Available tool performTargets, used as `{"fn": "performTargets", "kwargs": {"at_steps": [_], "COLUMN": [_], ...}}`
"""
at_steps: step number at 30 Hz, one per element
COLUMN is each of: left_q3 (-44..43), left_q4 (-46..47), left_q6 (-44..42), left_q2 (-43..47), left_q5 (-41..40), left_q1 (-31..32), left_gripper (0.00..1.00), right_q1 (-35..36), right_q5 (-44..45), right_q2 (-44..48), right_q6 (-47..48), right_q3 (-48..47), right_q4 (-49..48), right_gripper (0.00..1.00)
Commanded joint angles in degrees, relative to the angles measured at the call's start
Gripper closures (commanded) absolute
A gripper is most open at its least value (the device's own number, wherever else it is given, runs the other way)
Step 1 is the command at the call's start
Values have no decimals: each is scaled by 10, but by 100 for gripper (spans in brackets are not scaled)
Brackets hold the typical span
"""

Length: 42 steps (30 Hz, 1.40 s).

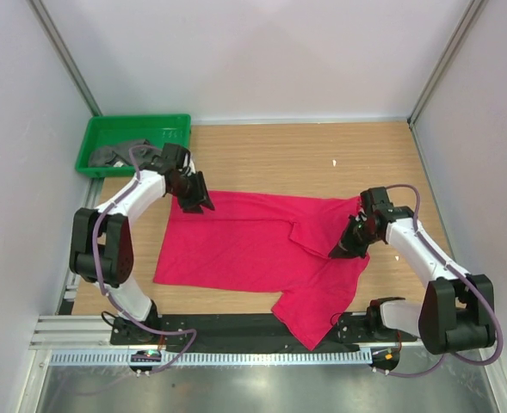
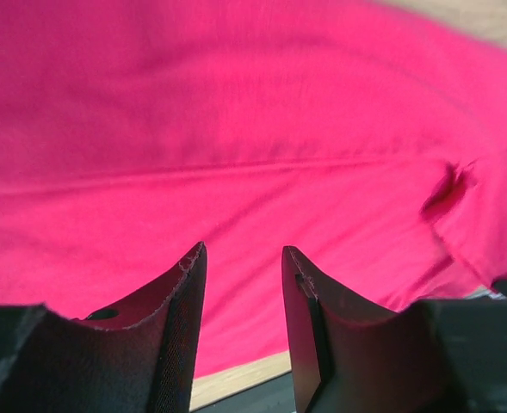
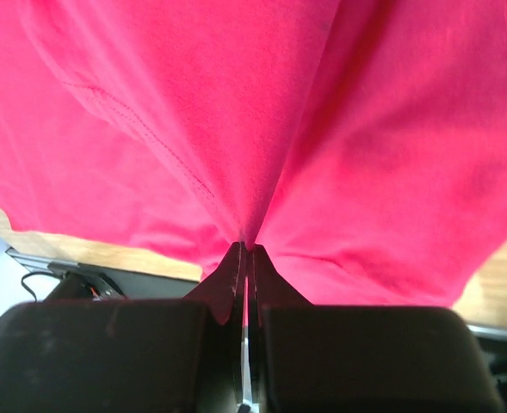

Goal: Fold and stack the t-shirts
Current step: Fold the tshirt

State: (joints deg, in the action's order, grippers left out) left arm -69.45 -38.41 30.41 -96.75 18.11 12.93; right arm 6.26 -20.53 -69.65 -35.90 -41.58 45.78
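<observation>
The red shirt (image 1: 236, 249) lies spread on the table (image 1: 279, 155), its right side pinched in the clenched right gripper (image 3: 244, 251). The left gripper (image 2: 243, 251) hangs parted at the far-left corner, seemingly not touching. A one-sided pull could bunch the cloth, or the pinch could slip.

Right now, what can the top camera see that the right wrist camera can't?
Only the top camera shows the green tray with the grey t-shirt in it, the left hand at the far left corner of the red t-shirt, and the shirt's whole shape. Only the right wrist camera shows up close that the right hand is shut, pinching a fold of red cloth. Both show the red t-shirt, the wooden table and the right hand.
</observation>
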Motion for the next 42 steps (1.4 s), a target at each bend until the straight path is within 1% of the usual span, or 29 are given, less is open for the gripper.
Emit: {"fn": "performTargets", "kwargs": {"at_steps": [1,5,9,25,29,31,32,33,34,35,36,37,38,39,42], "left_q3": [-40,-46,-37,-20,-20,-21,-20,-20,-21,-23,-24,-26,-30,-32,-39], "left_q4": [1,-3,-6,-13,-13,-16,-16,-16,-17,-18,-19,-20,-21,-22,-34], "left_q6": [-18,-22,-27,-31,-32,-33,-33,-34,-34,-36,-38,-40,-43,-45,-51], "left_q2": [-7,-5,0,9,9,9,9,9,9,9,7,4,2,-5,-13], "left_q5": [-7,-8,-12,-10,-9,-11,-11,-11,-11,-11,-10,-9,-8,-7,-5], "left_q1": [-19,-25,-36,-59,-62,-63,-64,-67,-69,-71,-76,-79,-80,-82,-83], "left_gripper": [58,58,58,58,58,58,58,57,57,57,57,57,57,57,58], "right_q1": [-2,-1,-1,-1,-2,-1,-4,-19,-36,-55,-99,-113,-122,-130,-150], "right_q5": [-7,-6,-7,-88,-89,-92,-72,-59,-46,-34,-22,-7,10,37,52], "right_q2": [19,25,29,-13,-19,-29,-31,-36,-40,-44,-49,-65,-76,-88,-142], "right_q6": [6,12,14,9,14,17,24,28,33,39,46,51,57,72,80], "right_q3": [-7,-26,-24,44,52,41,28,13,-4,-43,-61,-79,-116,-134,-190], "right_q4": [58,84,94,43,37,32,33,36,35,33,19,11,7,-1,-24], "right_gripper": [99,99,99,98,97,90,86,76,70,65,57,54,52,51,51]}}
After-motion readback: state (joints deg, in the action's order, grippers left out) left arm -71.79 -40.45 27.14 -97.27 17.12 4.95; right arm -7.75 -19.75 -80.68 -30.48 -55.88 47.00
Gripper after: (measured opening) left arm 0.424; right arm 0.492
